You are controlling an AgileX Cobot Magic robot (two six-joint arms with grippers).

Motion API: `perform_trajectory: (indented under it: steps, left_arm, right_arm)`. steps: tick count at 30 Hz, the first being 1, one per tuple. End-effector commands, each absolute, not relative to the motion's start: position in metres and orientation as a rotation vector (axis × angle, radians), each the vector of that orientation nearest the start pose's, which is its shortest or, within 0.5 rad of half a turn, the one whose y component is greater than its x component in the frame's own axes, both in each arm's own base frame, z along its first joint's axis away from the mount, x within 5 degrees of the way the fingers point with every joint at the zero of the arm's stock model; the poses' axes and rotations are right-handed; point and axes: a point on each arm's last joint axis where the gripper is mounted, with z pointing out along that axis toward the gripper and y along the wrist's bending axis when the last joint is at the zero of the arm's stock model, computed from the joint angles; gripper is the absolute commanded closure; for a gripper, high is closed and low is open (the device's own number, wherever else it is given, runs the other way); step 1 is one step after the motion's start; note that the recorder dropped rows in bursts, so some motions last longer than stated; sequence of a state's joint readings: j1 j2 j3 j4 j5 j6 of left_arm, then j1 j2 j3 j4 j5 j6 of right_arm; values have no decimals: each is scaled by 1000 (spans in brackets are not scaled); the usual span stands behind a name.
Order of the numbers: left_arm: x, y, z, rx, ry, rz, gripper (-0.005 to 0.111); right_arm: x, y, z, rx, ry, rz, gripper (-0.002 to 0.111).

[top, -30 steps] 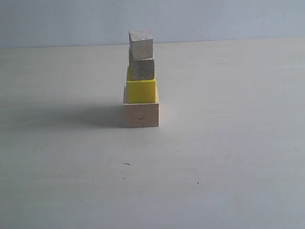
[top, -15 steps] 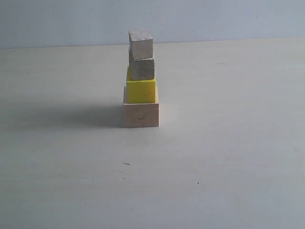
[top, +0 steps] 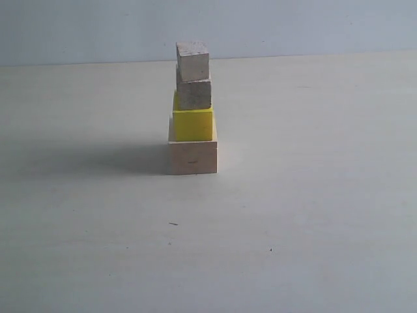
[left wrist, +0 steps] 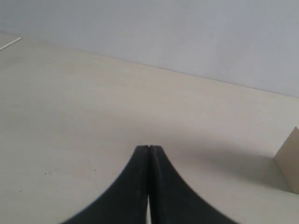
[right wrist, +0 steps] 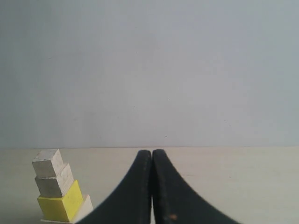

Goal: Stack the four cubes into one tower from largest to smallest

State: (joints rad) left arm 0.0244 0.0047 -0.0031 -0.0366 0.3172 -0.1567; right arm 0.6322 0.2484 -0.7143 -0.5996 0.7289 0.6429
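The tower stands on the table in the exterior view. Its base is the large pale wood cube (top: pixel 193 157). On it sits the yellow cube (top: pixel 193 124), then the small greyish cube (top: pixel 194 94), and the smallest wood cube (top: pixel 193 60) on top, slightly offset. The right wrist view shows the same stack: smallest wood cube (right wrist: pixel 47 163), greyish cube (right wrist: pixel 55 181), yellow cube (right wrist: pixel 60 203), a sliver of pale wood cube (right wrist: pixel 85 208). My right gripper (right wrist: pixel 152 153) is shut and empty, apart from the stack. My left gripper (left wrist: pixel 148 148) is shut and empty; a corner of the pale wood cube (left wrist: pixel 289 158) shows at the frame edge.
The pale tabletop (top: pixel 313 195) runs back to a plain grey-blue wall (top: pixel 293 26). A few small dark specks (top: pixel 173 223) lie on the table in front of the tower. Neither arm appears in the exterior view.
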Motion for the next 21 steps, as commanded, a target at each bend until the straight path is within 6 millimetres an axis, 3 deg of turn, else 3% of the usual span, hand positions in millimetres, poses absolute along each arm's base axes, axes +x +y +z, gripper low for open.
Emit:
perform_trajectory:
  steps: [1, 6, 21]
  left_arm:
    - [53, -1, 181, -178, 1840, -150, 107]
    - [53, -3, 181, -70, 1847, -127, 107]
    - [53, -3, 180, -79, 1847, -123, 107]
  right_arm:
    - [37, -16, 373, -87, 1646, 296, 108]
    - [37, -16, 373, -87, 1646, 296, 108]
    - [37, -16, 373, -87, 1646, 296, 108]
